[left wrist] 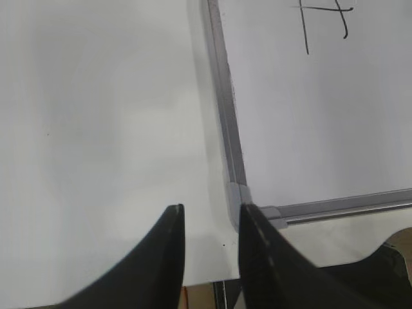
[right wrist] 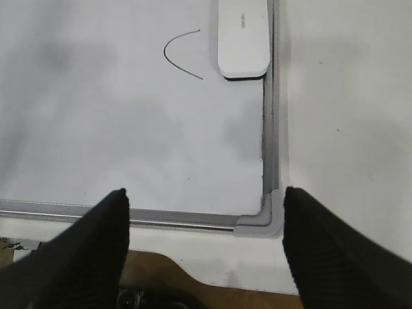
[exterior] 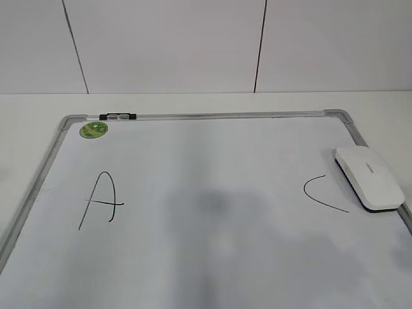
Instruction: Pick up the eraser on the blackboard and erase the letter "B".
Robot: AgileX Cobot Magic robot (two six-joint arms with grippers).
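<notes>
The blackboard [exterior: 212,116] is a white board with a silver frame, lying flat on the table. It bears a black "A" [exterior: 100,199] at the left and a black "C" [exterior: 322,193] at the right. No letter "B" shows between them, only a faint grey shadow. The eraser [exterior: 370,177] lies on the board's right edge beside the "C", and also shows in the right wrist view [right wrist: 243,35]. My right gripper [right wrist: 205,199] is wide open and empty over the board's near right corner. My left gripper [left wrist: 211,215] is narrowly open and empty at the near left corner [left wrist: 235,193].
A round green magnet [exterior: 94,129] sits at the board's far left corner, next to a black clip [exterior: 118,116] on the top frame. The white table's front edge shows under both grippers. A tiled wall stands behind.
</notes>
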